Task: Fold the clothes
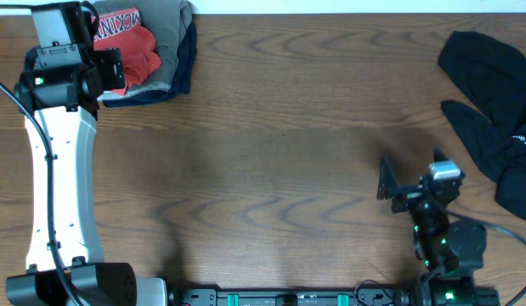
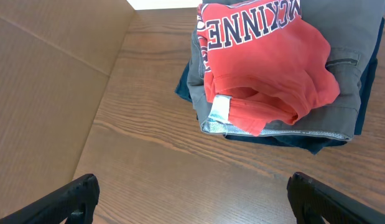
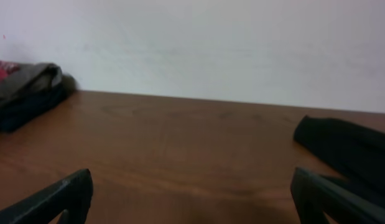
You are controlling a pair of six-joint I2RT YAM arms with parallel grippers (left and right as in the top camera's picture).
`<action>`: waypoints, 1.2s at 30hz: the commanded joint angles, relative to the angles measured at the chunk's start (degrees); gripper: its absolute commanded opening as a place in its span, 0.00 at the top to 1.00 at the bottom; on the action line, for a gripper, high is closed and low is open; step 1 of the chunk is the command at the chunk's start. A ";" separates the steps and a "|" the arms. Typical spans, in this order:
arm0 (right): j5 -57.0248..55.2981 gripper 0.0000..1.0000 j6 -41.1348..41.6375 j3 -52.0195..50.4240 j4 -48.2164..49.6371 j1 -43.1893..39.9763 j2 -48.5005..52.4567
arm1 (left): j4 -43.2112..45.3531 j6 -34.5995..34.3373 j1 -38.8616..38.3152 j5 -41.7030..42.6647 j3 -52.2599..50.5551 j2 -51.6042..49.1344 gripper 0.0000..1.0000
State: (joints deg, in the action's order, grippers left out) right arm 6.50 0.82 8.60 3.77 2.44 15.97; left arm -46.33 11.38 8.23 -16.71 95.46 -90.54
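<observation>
A stack of clothes and a black garment lie well apart on the wooden table (image 1: 271, 153). At the far left corner a coral-red T-shirt (image 2: 267, 68) sits loosely bunched on top of a small stack. Its white-and-navy lettering faces up and a white neck label (image 2: 220, 107) shows at its near edge. Under it lies a grey garment (image 2: 360, 37), and beneath that a dark blue garment (image 2: 186, 90) pokes out at the left and near sides. The black garment (image 1: 492, 110) sprawls limp and unfolded at the right edge of the table, partly running out of the overhead view, with a small white mark (image 1: 524, 136) close to that edge.

The left gripper (image 2: 192, 191) hovers over bare wood near the stack, its jaws spread wide, nothing between them and no cloth touched. The right gripper (image 3: 192, 186) is well above the middle right part of the table, beside the black garment but apart from it. Its jaws are likewise wide and empty, pointing toward the white wall (image 3: 211, 43)
</observation>
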 commanded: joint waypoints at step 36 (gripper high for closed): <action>-0.50 0.01 0.39 -8.28 -7.45 -0.55 -11.56 | -0.15 -0.13 0.20 -0.31 0.07 -0.07 0.02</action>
State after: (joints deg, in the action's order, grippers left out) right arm 6.20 0.82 0.40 -3.53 2.44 4.71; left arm -46.33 11.38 8.23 -16.71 95.46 -90.54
